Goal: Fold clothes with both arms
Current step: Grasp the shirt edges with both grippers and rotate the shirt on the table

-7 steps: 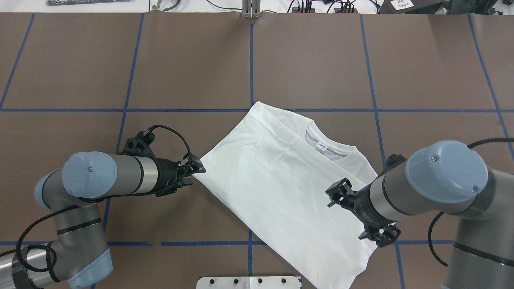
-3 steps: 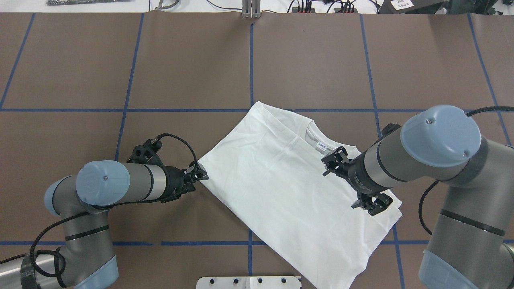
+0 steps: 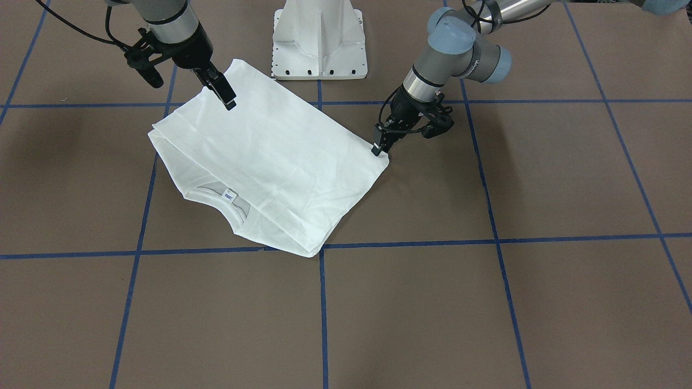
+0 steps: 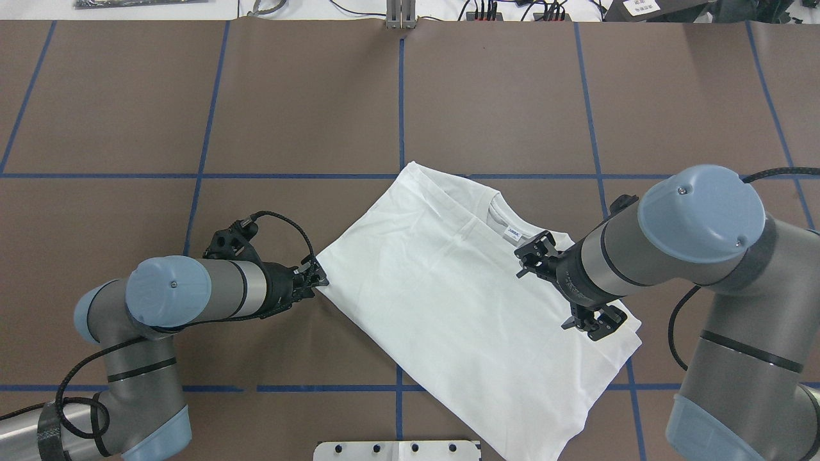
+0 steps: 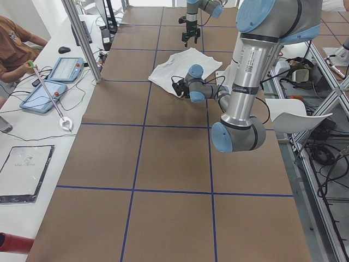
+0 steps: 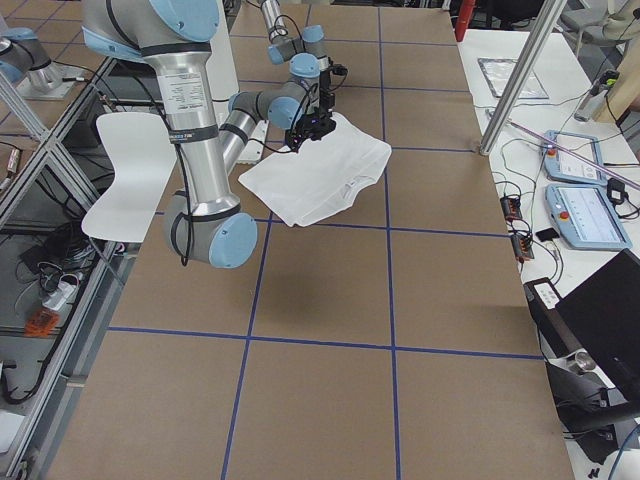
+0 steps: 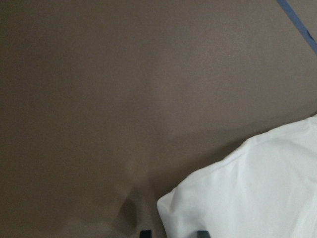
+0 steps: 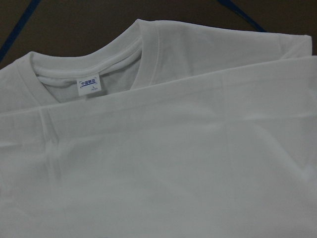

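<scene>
The white shirt [image 4: 448, 294] lies folded and slanted on the brown table, its ribbed collar and neck label [image 4: 512, 234] at the far right side. My left gripper [image 4: 315, 278] is low at the shirt's left corner. In the left wrist view the corner [image 7: 257, 188] lies flat, with the two fingertips a little apart at the frame's bottom edge, so it is open. My right gripper [image 4: 556, 288] hovers wide open over the shirt just right of the collar and holds nothing. The right wrist view shows the collar [image 8: 124, 49] and label [image 8: 88, 85] from above.
The white pedestal base [image 3: 319, 43] stands at the table's near edge between the arms. Blue tape lines [image 4: 400, 115] cross the brown mat. A side bench holds tablets [image 5: 65, 68], with a seated person [image 5: 11, 38] beside it. Cables lie along the far edge [image 4: 487, 9].
My right arm swung away from the shirt's near right edge to over its shoulder beside the collar, still open. My left arm lowered slightly; its gripper stays at the left corner.
</scene>
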Controlling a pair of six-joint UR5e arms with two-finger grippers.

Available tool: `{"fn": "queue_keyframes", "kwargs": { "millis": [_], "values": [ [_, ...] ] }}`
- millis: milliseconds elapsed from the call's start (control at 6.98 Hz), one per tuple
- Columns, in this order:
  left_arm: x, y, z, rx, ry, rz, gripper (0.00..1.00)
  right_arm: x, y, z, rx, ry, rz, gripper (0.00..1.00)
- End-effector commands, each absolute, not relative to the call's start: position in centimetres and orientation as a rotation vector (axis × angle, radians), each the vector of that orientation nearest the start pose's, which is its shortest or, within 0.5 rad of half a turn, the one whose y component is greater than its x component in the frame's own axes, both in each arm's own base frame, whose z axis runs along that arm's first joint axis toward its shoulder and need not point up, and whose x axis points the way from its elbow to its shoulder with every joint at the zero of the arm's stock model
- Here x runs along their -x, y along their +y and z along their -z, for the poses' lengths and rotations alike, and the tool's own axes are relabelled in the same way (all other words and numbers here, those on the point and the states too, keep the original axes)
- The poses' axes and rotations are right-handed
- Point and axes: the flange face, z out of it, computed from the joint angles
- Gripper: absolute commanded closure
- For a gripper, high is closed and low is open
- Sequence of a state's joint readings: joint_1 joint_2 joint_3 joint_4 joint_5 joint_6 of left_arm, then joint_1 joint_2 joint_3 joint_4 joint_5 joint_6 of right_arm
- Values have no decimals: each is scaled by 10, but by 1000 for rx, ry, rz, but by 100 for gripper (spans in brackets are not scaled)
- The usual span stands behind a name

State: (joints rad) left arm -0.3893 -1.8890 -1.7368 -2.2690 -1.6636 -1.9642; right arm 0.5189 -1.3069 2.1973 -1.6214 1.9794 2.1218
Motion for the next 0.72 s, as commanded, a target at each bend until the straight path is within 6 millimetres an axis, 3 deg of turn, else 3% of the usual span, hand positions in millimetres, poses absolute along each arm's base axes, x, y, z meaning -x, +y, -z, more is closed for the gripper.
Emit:
{"fn": "queue_keyframes", "kwargs": {
  "millis": [0,143,286,430,573],
  "values": [
    [-508,-375,-344,-51,1172,568,100,380,-328,-255,406,-846,-830,0],
    [-488,-420,-345,-139,1157,572,100,380,-329,-255,405,-846,-831,0],
    [-481,-482,-331,-216,1140,595,100,380,-329,-254,405,-849,-830,0],
    [-474,-546,-334,-269,1093,644,100,380,-330,-254,404,-849,-831,0],
    [-458,-613,-319,-330,1055,681,100,380,-330,-254,402,-850,-835,0]
  ]
}}
